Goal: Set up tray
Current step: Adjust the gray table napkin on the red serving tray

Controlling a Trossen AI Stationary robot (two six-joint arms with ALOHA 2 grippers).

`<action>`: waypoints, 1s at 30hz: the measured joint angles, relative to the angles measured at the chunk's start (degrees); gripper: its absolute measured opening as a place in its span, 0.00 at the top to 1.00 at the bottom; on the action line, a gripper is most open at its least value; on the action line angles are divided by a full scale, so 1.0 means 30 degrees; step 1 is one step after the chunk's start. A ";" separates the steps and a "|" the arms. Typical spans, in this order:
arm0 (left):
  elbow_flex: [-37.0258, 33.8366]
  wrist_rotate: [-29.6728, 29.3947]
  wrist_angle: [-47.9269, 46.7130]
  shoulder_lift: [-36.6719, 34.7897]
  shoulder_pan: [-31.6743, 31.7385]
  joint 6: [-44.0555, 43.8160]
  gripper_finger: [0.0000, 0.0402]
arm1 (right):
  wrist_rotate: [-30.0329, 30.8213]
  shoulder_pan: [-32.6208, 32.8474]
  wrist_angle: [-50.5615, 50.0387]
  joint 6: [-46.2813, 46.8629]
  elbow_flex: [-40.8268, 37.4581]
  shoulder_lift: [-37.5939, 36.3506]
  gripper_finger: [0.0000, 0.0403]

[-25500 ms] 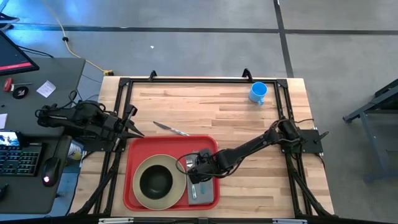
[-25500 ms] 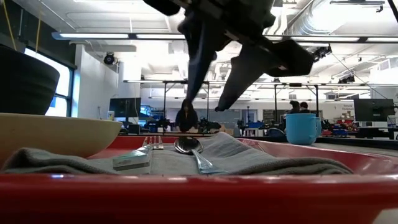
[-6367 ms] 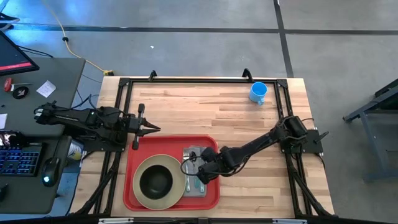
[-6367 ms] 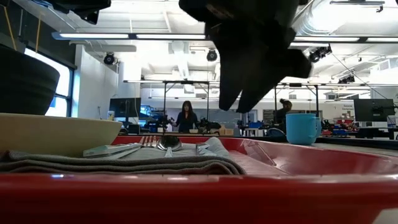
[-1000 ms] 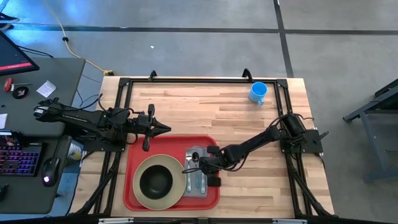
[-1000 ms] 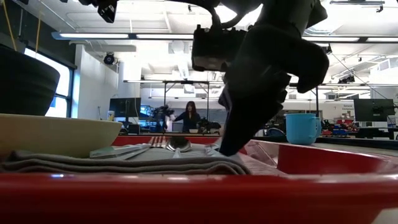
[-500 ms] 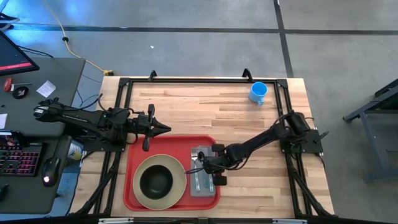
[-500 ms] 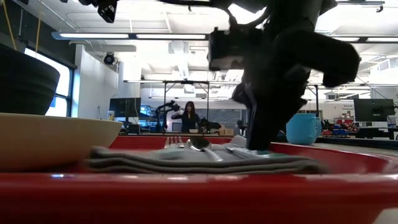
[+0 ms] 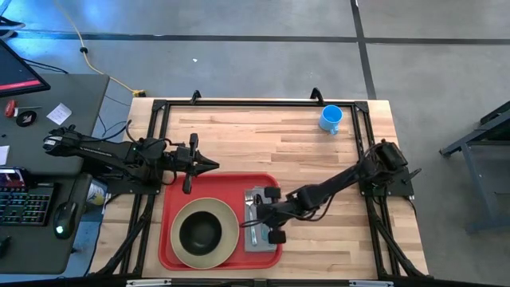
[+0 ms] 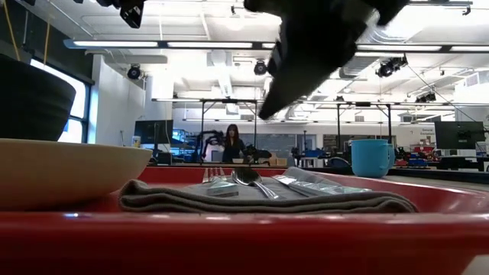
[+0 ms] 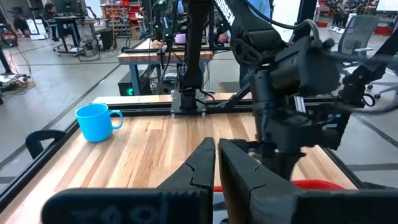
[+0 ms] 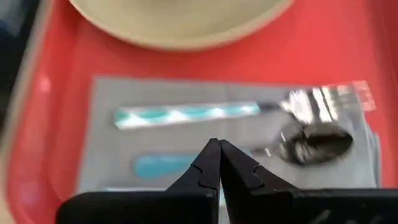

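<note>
We see a grey concrete floor (image 9: 239, 56) crossed by dark lines, with a yellow cable (image 9: 88, 48) trailing over it. Beyond, long ceiling lights (image 10: 176, 44) brighten a white workshop (a person (image 10: 231, 143) stands far back), beside a window (image 10: 65, 95).

tray (image 9: 171, 191): glossy red plastic | napkin (image 9: 256, 237): matt grey cloth | table (image 9: 263, 135): wood

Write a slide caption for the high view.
Right gripper hovers shut over napkin and cutlery on red tray; left arm waits.

Bright overhead strip lighting; right wrist view blurred.
</note>
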 joint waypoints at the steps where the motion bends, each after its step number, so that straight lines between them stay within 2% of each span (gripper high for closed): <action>1: 0.0000 0.0000 0.0007 0.0000 0.0000 0.0000 0.86 | -0.0043 0.0117 0.0564 -0.0005 0.0002 0.0063 1.00; 7: -0.0007 0.0000 0.0003 0.0000 0.0000 0.0000 0.86 | -0.0860 0.1140 0.3717 -0.1035 0.0029 0.1056 1.00; 12: -0.0007 0.0000 0.0033 0.0000 0.0007 0.0000 0.86 | 0.0161 0.1452 0.3367 -0.0741 0.0029 0.2032 1.00; 17: -0.0007 0.0000 0.0027 0.0000 0.0000 -0.0029 0.86 | 0.1159 0.0824 0.3326 -0.0850 0.0029 0.2388 1.00; 22: -0.0007 0.0000 0.0015 0.0000 0.0001 -0.0029 0.86 | 0.1079 -0.0026 0.2502 -0.0374 0.0029 0.2395 1.00; 30: -0.0007 0.0000 0.0007 0.0000 0.0000 -0.0022 0.86 | 0.0814 -0.0496 0.3059 -0.0906 -0.0446 0.2395 1.00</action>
